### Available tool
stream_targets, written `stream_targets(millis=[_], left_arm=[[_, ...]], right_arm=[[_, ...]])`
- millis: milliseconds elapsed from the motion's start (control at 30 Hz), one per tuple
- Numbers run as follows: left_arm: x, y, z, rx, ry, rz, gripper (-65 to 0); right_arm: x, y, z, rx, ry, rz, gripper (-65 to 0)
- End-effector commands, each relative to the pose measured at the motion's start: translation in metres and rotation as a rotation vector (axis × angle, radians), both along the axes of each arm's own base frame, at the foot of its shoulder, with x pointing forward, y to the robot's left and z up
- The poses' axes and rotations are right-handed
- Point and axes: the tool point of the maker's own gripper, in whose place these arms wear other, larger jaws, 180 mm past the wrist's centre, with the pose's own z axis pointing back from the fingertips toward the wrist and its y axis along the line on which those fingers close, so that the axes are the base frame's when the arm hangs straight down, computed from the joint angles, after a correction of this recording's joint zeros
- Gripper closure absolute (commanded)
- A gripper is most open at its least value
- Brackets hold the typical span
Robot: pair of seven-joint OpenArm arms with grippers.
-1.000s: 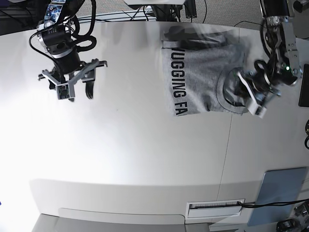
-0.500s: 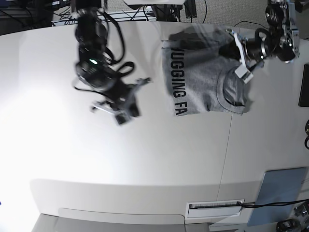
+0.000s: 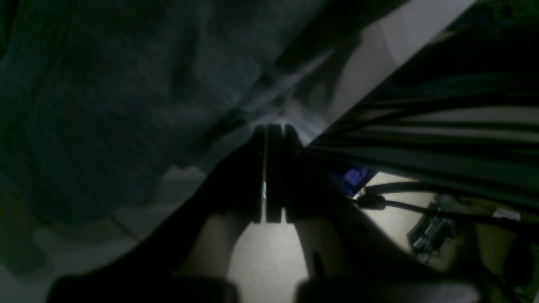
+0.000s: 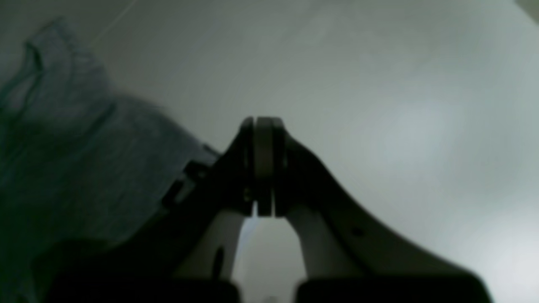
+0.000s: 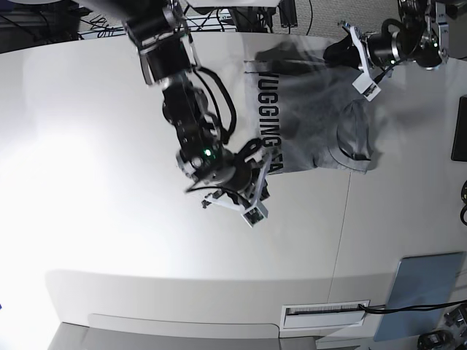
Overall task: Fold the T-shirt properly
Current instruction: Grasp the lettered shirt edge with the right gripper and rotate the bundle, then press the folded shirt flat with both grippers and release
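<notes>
Base view: on the left half of the white table point(image 5: 95, 182) the surface lies bare and bright. Toward the middle, the right arm reaches down from the far edge, and the right gripper point(image 5: 261, 169) sits at the near-left corner of the T-shirt point(image 5: 306, 124), right at the hem by the end of the black lettering. The right wrist view shows its jaws pressed together, with the grey cloth point(image 4: 63, 160) just to their left; whether any fabric is pinched between them cannot be told. The heather-grey shirt lies folded on the far right part of the table, lettering along its left edge, ribbed collar point(image 5: 349, 146) toward the near right. Farther right, the left gripper point(image 5: 344, 49) hangs at the shirt's far-right corner near the table's far edge. In the left wrist view its jaws are closed against each other, dark grey fabric point(image 3: 105, 92) filling the upper left; a grip on the cloth cannot be confirmed. At the near right, a pale blue sheet point(image 5: 423, 292) lies on the table.
</notes>
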Motion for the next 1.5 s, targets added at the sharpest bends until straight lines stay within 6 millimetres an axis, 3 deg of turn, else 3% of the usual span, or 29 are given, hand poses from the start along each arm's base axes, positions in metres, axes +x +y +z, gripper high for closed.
stream_targets(millis=[0, 133, 333, 533, 833, 1000, 1267, 1367, 1467], left_arm=[[0.006, 0.004, 0.003, 0.007, -0.034, 0.035, 0.0], [0.022, 0.025, -0.007, 0.069, -0.094, 0.205, 0.0], [0.032, 0.041, -0.015, 0.091, -0.118, 0.310, 0.0], [0.050, 0.048, -0.022, 0.100, -0.142, 0.344, 0.0], [0.104, 0.051, -0.024, 0.136, -0.229, 0.369, 0.0], [0.140, 0.041, -0.017, 0.081, -0.275, 0.403, 0.0], [0.171, -0.020, -0.011, 0.065, -0.351, 0.271, 0.0], [0.192, -0.023, -0.008, 0.143, -0.409, 0.287, 0.0], [0.208, -0.019, 0.000, 0.185, -0.447, 0.304, 0.0]], right_arm=[[0.006, 0.006, 0.006, 0.018, -0.014, 0.006, 0.0], [-0.008, 0.002, -0.027, -0.014, 0.080, 0.008, 0.0], [-0.021, -0.005, -0.042, -0.063, 0.129, 0.008, 0.0], [-0.033, -0.011, -0.045, -0.110, 0.139, 0.008, 0.0], [-0.074, -0.045, -0.035, -0.207, 0.065, -0.013, 0.0], [-0.107, -0.059, -0.034, -0.200, 0.075, -0.012, 0.0], [-0.156, -0.044, -0.037, -0.143, 0.111, 0.029, 0.0], [-0.168, -0.036, -0.036, -0.149, 0.092, 0.055, 0.0], [-0.173, -0.040, -0.034, -0.162, 0.074, 0.019, 0.0]])
